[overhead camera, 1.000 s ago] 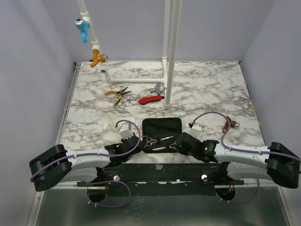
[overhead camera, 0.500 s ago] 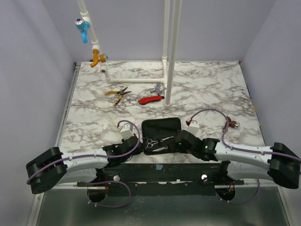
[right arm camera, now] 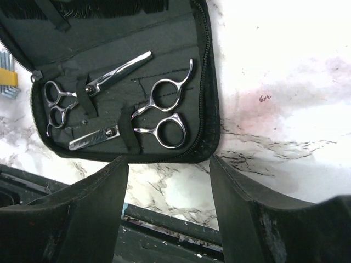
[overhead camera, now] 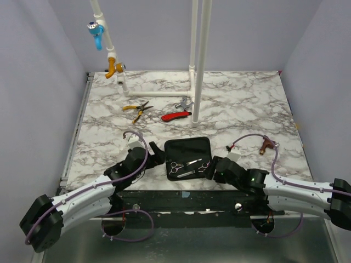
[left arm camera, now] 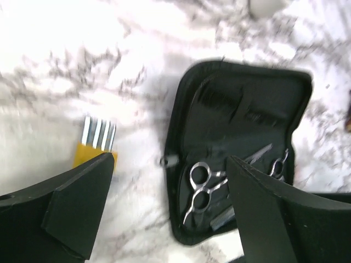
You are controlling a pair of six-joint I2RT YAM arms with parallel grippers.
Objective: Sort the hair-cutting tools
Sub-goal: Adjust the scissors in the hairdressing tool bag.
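Note:
An open black zip case (overhead camera: 188, 148) lies near the table's front edge. Two pairs of silver scissors are strapped inside it: one (right arm camera: 90, 85) on the left (left arm camera: 202, 185), a toothed pair (right arm camera: 143, 127) to its right. A black comb (right arm camera: 118, 5) sits in the case's far pocket. My left gripper (left arm camera: 170, 219) is open just left of the case (left arm camera: 241, 109), holding nothing. My right gripper (right arm camera: 167, 181) is open at the case's right edge, and it is empty. From above, both grippers, left (overhead camera: 155, 156) and right (overhead camera: 211, 167), flank the case.
Yellow-handled pliers (overhead camera: 137, 108) and a red-handled tool (overhead camera: 176, 115) lie farther back. A white pipe frame (overhead camera: 198, 66) stands behind the case, with a blue valve (overhead camera: 96, 30) at the back left. A small yellow and silver item (left arm camera: 97, 143) lies left of the case.
Both grippers have opened, and the left one has drawn back from the case to the left. The scissors stay in the case.

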